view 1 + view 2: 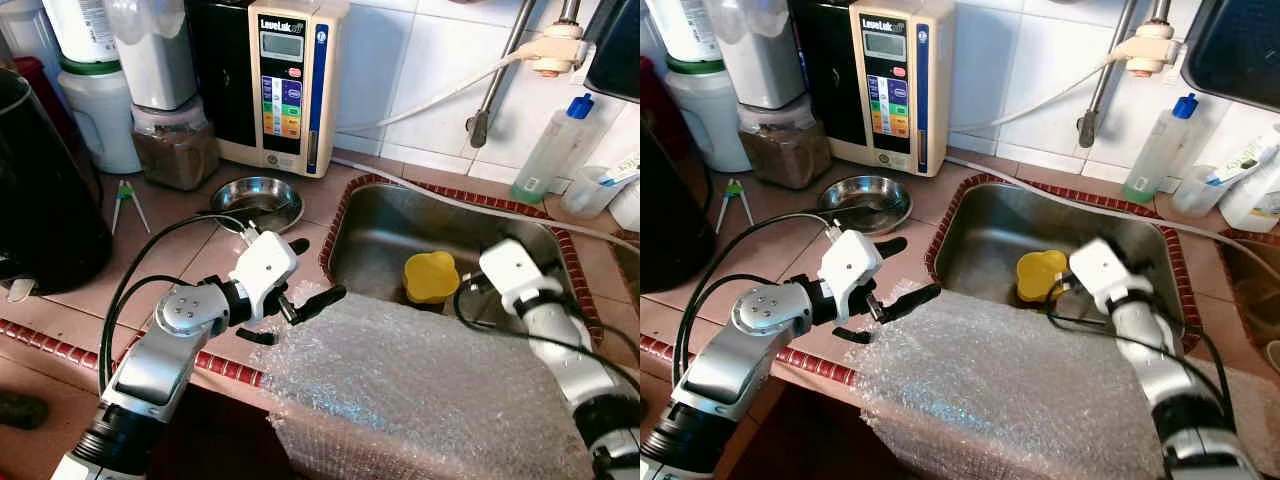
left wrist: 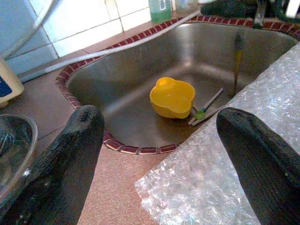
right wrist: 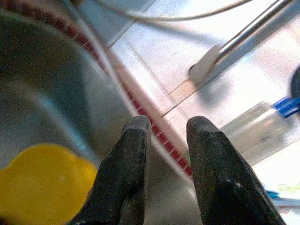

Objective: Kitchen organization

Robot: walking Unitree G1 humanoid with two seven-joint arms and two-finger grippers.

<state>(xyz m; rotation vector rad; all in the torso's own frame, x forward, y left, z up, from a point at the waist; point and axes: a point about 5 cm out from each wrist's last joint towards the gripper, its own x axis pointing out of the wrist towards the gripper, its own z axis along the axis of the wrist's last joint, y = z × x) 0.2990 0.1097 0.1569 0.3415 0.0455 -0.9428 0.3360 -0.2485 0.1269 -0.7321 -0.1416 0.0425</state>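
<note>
Home kitchen, sink corner.
A steel sink point(image 1: 380, 235) is sitting in the tiled table point(image 1: 180, 250); a water ionizer point(image 1: 290, 85) is standing against white wall tiles point(image 1: 400, 70).
</note>
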